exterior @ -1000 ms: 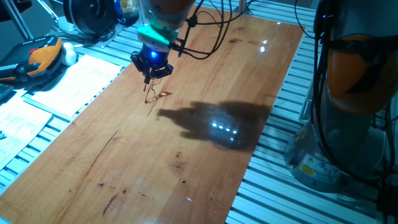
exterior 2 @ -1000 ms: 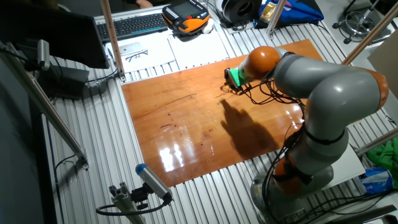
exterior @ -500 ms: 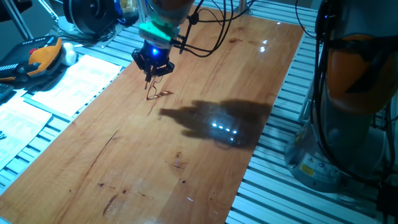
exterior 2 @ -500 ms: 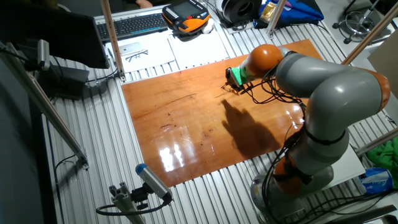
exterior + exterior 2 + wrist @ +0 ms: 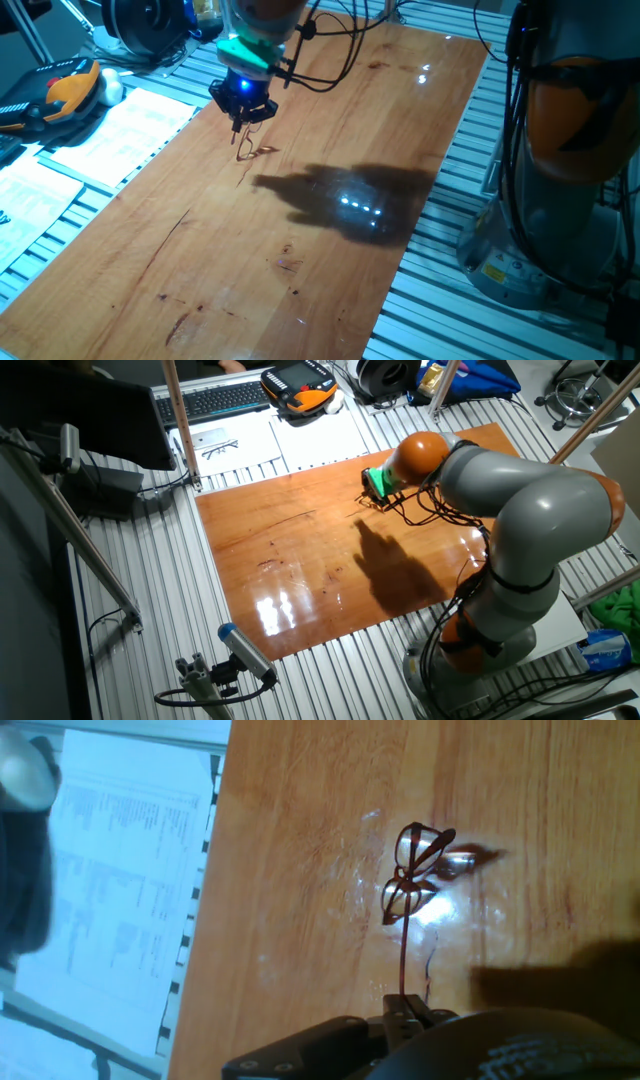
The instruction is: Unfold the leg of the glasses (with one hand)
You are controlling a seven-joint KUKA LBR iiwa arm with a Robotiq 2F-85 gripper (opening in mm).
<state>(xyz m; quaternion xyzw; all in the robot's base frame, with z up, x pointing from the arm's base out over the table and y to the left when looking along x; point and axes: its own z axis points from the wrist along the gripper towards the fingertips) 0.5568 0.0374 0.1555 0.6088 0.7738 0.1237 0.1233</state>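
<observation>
The glasses (image 5: 250, 152) are a tiny reddish-brown wire pair at the far left part of the wooden table (image 5: 330, 250). In the hand view the two small oval lenses (image 5: 415, 870) rest on or just above the wood. One thin leg runs straight from them to my gripper (image 5: 408, 1008). My gripper (image 5: 241, 124), black with a blue light under a teal ring, hangs right above the glasses and is shut on the end of that leg. In the other fixed view the gripper (image 5: 370, 497) sits at the table's far edge, and the glasses are too small to make out there.
Printed paper sheets (image 5: 120, 130) lie off the table's left side, next to an orange and black device (image 5: 65, 88). A keyboard (image 5: 215, 400) is off the same side. The arm's bulky base (image 5: 560, 150) stands at the right. The arm's shadow (image 5: 350, 200) falls mid-table.
My gripper has shifted slightly up with the leg still pinched. The glasses stay at about the same spot on the wood.
</observation>
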